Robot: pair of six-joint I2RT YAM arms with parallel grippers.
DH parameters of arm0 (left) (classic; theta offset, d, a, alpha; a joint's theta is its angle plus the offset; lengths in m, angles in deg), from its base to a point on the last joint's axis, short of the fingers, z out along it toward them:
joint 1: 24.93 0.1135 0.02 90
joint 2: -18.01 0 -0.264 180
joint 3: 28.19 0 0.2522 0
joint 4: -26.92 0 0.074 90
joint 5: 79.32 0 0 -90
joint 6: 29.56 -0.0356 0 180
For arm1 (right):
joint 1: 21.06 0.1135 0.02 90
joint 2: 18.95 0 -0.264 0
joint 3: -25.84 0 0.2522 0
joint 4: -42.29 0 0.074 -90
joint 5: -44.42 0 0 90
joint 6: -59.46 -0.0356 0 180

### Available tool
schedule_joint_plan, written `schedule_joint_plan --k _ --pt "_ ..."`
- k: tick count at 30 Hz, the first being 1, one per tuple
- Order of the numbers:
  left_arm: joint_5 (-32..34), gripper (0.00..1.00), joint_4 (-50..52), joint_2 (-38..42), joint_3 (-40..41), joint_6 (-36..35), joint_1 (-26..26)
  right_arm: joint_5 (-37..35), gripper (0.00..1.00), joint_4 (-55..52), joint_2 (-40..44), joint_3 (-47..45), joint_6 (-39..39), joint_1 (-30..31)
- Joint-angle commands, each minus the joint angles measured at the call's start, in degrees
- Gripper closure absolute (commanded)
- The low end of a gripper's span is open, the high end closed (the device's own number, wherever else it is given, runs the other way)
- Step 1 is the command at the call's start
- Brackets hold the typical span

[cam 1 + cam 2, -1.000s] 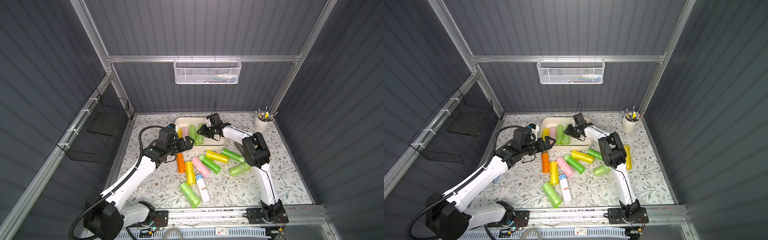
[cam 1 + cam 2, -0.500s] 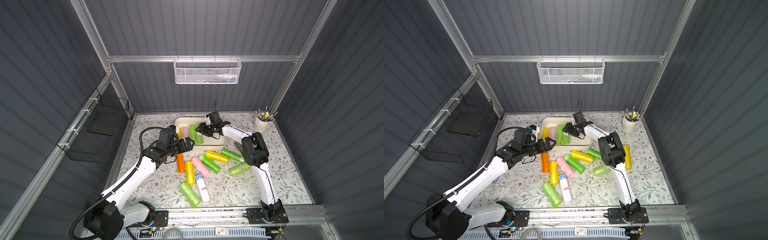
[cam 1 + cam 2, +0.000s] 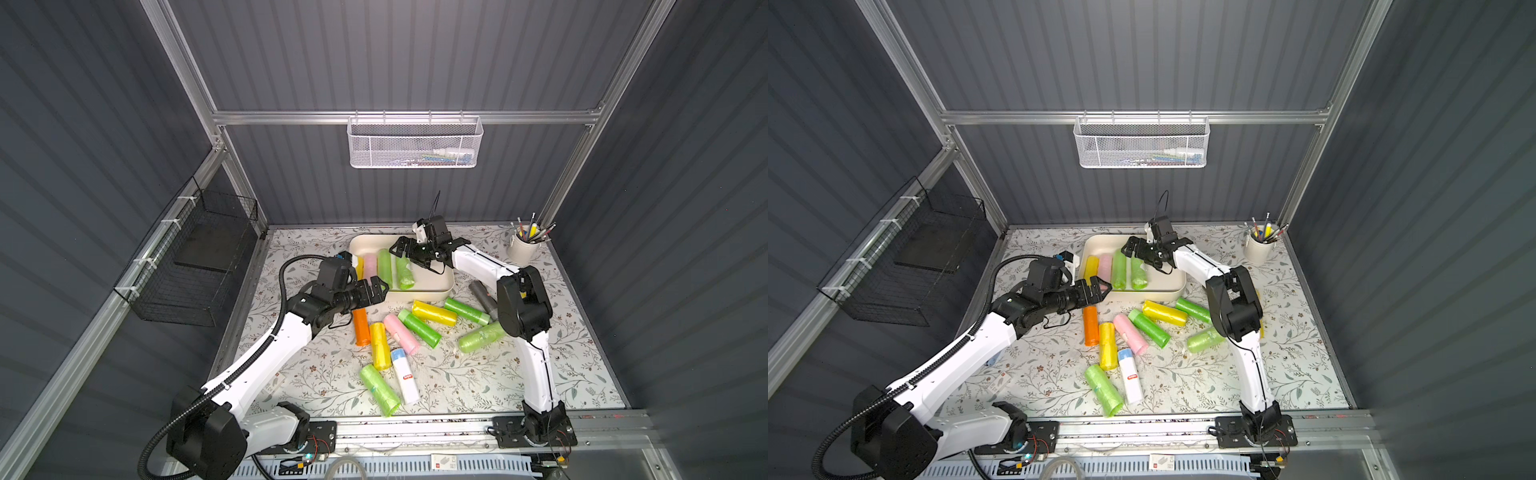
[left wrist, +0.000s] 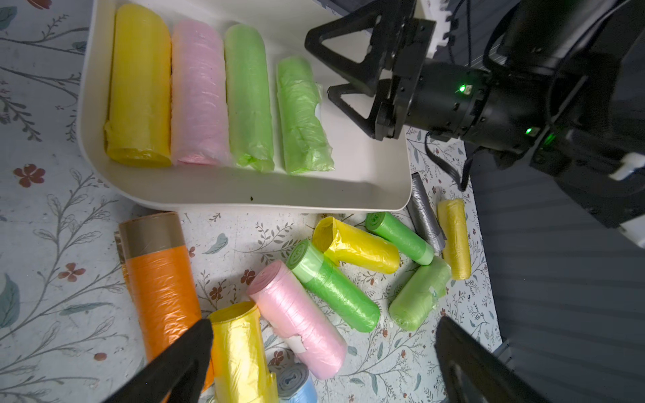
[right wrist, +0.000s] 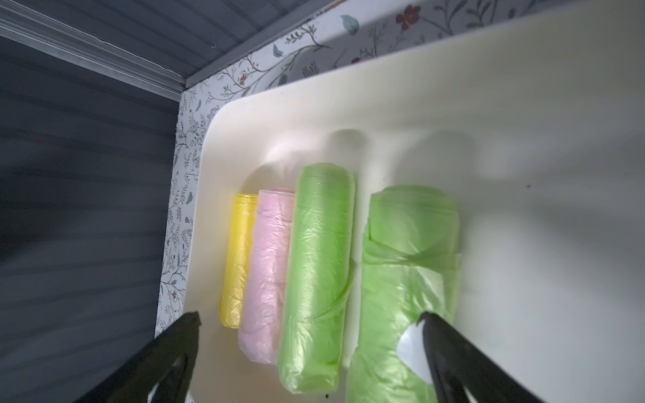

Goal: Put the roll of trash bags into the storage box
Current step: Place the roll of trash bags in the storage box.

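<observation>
My right pincer hangs fully open above the storage box, empty; the crumpled green roll lies inside, parallel to three others, likely saving room.

The floral table carries the storage box, scattered rolls and pen cup.

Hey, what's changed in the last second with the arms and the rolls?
The right tool opened and let go of the crumpled green roll, which now lies in the storage box beside three other rolls. The left tool stayed open near the orange roll, and the loose rolls outside did not move.
</observation>
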Motion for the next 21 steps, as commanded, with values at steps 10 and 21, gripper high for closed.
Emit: schedule_joint_plan --k 10,21 --pt "1.9 0.00 4.9 2.0 -1.3 -2.9 0.3 -9.6 0.02 -5.4 5.4 -2.4 3.1 -0.8" --pt "3.0 0.00 6.0 0.6 -1.5 -3.0 0.3 -9.9 0.10 -6.7 7.3 -5.5 4.5 -0.9"
